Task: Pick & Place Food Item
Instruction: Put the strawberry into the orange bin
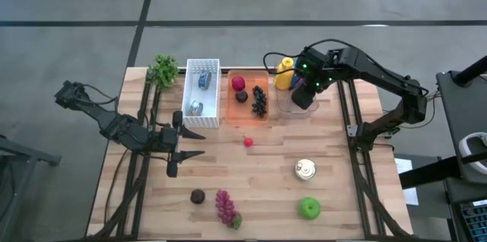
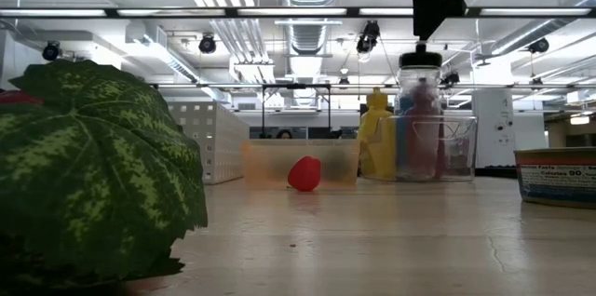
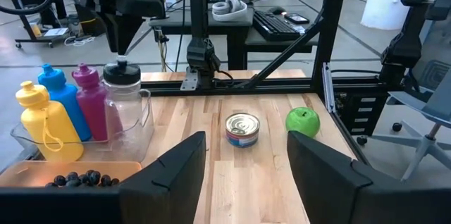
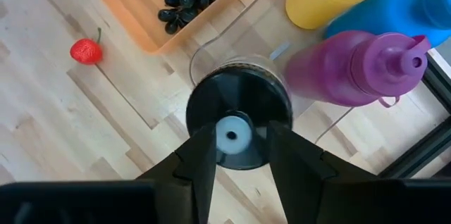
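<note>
Hovering directly above a clear bottle (image 4: 238,115) with a black screw cap, the right gripper (image 4: 239,155) has its two dark fingers spread, one to each side of the cap's small white centre, with daylight between pad and plastic on both sides. The bottle stands in a clear bin (image 3: 137,122) at the back edge of the table, touching a magenta squeeze bottle (image 4: 352,72), with a blue one (image 3: 60,101) and a yellow one (image 3: 42,122) beyond it. My guess is the arm is either about to pinch that cap or has just set the bottle down; if it means to grip, it should come straight down and close on the cap's round rim, since the smooth hard plastic could slip from a skewed hold and the neighbouring bottle leaves little room. The loose food lies elsewhere: a small glossy strawberry (image 1: 248,142) on the bare planks just beside the orange tray (image 1: 230,113) holding dark grapes (image 1: 259,101), a ridged tin can (image 1: 305,169), a shiny green apple (image 1: 308,208) and purple grapes (image 1: 225,207) nearer the front. Waiting high over the left side, the left gripper (image 1: 173,154) also stands parted.
</note>
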Controlling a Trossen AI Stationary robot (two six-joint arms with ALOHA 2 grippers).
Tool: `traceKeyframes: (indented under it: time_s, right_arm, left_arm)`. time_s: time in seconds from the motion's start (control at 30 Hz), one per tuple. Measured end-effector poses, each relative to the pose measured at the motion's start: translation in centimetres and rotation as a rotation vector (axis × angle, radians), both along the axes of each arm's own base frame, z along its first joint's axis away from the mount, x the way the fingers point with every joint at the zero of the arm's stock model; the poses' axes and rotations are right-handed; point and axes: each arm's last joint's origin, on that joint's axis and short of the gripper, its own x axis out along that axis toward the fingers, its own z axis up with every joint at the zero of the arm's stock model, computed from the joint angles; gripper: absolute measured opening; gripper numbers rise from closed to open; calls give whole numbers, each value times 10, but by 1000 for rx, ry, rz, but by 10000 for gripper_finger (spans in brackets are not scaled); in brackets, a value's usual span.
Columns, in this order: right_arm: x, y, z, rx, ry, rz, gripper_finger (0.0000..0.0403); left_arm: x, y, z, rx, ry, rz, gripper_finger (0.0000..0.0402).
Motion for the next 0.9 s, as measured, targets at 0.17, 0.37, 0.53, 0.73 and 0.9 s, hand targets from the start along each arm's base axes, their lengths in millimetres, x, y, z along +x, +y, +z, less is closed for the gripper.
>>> traceKeyframes:
  time_s: [0.17,0.37,0.53,0.73,0.9]
  right_arm:
    - [0,0,0,0,-3,-3,144]
    - [0,0,0,-1,-3,-3,167]
    - [0,-1,0,-35,11,-16,178]
    - [-1,-2,0,-73,27,-31,178]
    - [-1,-2,0,-77,29,-32,173]
  left_arm:
    - [0,0,0,0,0,0,210]
    - [0,0,0,0,0,0,213]
    - [0,0,0,0,0,0,208]
    - [0,0,0,-1,0,0,198]
    - [0,0,0,0,0,0,189]
